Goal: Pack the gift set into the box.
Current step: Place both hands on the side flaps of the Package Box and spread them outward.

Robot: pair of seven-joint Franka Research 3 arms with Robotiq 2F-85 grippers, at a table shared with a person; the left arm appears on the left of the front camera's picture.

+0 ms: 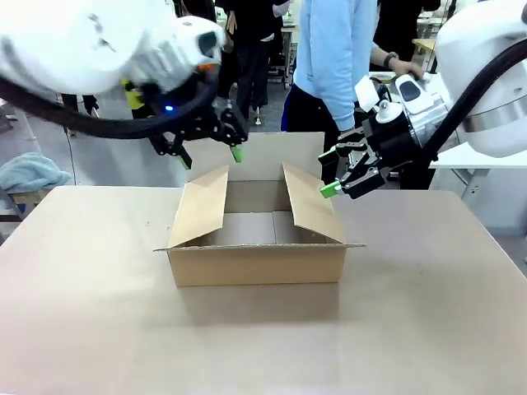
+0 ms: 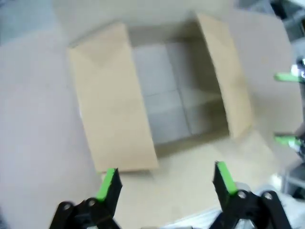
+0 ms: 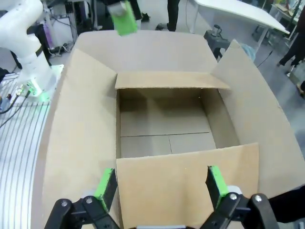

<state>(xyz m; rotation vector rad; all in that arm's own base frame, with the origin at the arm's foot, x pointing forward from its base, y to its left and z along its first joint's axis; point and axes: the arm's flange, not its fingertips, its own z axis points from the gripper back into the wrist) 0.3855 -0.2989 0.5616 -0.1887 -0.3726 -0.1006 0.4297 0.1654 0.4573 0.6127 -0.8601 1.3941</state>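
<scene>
The brown cardboard box (image 1: 255, 263) stands open in the middle of the table, its flaps spread and its inside bare. My left gripper (image 1: 211, 156) hovers open above the box's far left corner. My right gripper (image 1: 329, 173) hangs open just over the right flap. From the left wrist, the box (image 2: 114, 105) lies below my open left gripper (image 2: 167, 181). In the right wrist view, my open right gripper (image 3: 160, 183) sits over the near flap of the box (image 3: 186, 176). Nothing is held between either pair of fingers. The gift set is out of view.
A person in a light blue top (image 1: 333, 58) stands at the far side behind the box. A blue cloth (image 1: 29, 173) lies beyond the table's left edge. Bare tabletop (image 1: 247, 346) stretches in front of the box.
</scene>
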